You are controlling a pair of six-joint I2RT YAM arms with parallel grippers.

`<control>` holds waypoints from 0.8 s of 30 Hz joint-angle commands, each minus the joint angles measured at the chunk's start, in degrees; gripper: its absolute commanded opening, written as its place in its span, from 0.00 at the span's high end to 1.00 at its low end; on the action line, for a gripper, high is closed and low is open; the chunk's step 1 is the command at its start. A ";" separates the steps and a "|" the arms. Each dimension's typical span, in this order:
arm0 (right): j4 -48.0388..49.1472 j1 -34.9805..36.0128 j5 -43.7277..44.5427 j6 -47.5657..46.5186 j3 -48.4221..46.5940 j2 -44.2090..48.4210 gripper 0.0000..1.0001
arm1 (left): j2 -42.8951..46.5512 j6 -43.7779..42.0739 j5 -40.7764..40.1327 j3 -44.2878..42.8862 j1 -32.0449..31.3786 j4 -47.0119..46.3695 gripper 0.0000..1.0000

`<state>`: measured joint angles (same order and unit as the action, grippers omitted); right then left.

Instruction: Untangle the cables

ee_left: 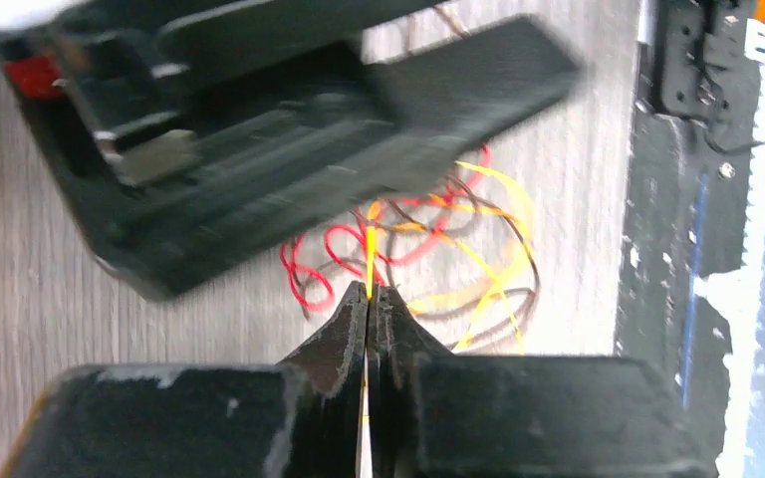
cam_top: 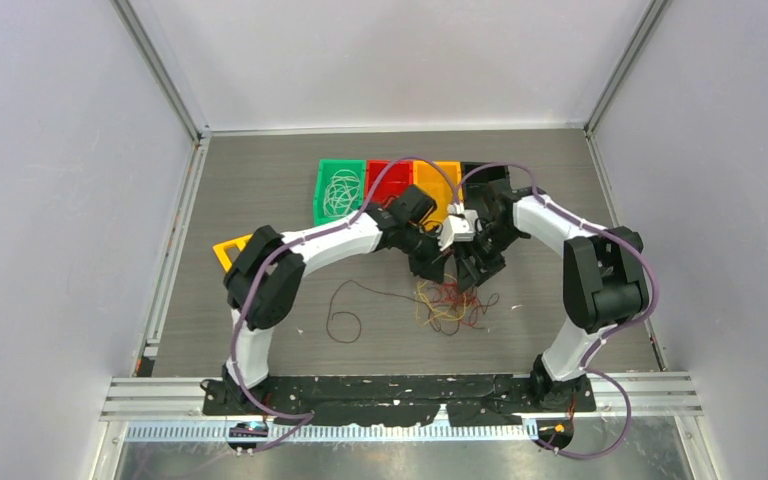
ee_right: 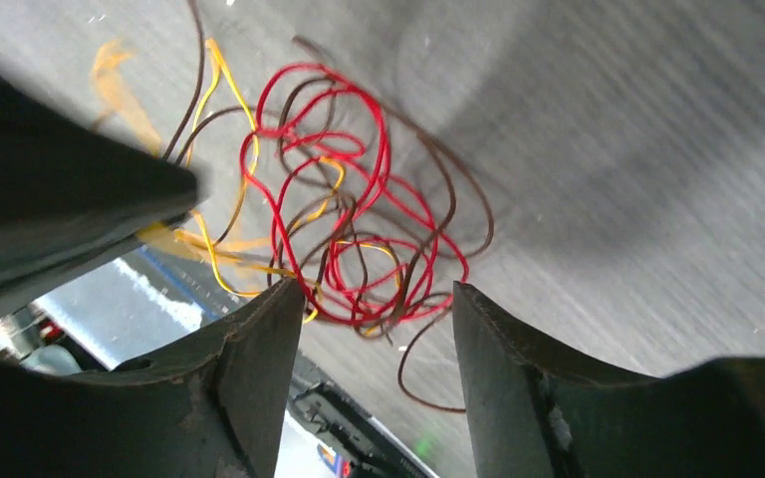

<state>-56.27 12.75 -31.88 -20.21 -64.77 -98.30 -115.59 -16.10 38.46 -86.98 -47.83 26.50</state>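
The cables [cam_top: 450, 305] lie as a tangle of red, yellow and dark brown wires on the table's middle. One dark brown wire [cam_top: 345, 318] trails off to the left in a loop. My left gripper [cam_top: 428, 265] hangs just above the tangle. In the left wrist view it [ee_left: 369, 291] is shut on a yellow wire [ee_left: 370, 249] that rises taut from the pile [ee_left: 438, 254]. My right gripper [cam_top: 472, 270] is close beside it. In the right wrist view it [ee_right: 374, 294] is open and empty above the red loops [ee_right: 359, 219].
Coloured bins stand behind the arms: green [cam_top: 340, 190] holding whitish wires, red [cam_top: 390, 180], orange [cam_top: 440, 178], black [cam_top: 485, 175]. A yellow-orange bin [cam_top: 228, 248] shows beside the left arm. The two wrists nearly touch.
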 commanded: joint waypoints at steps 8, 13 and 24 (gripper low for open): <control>9.53 10.15 18.54 2.38 -0.54 -4.79 0.75 | 29.80 6.86 0.85 7.14 4.24 -5.00 1.00; 9.36 10.30 22.79 -1.22 0.96 -4.72 0.83 | 38.68 8.71 0.55 2.78 10.56 -0.62 1.00; 9.43 10.28 22.60 -3.22 3.57 -4.24 0.68 | 46.90 8.34 1.97 -16.11 23.26 8.08 1.00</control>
<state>-47.24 23.24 -13.65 -21.10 -63.31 -102.24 -71.75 -8.19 38.65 -95.98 -26.59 31.97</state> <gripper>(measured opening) 0.311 0.009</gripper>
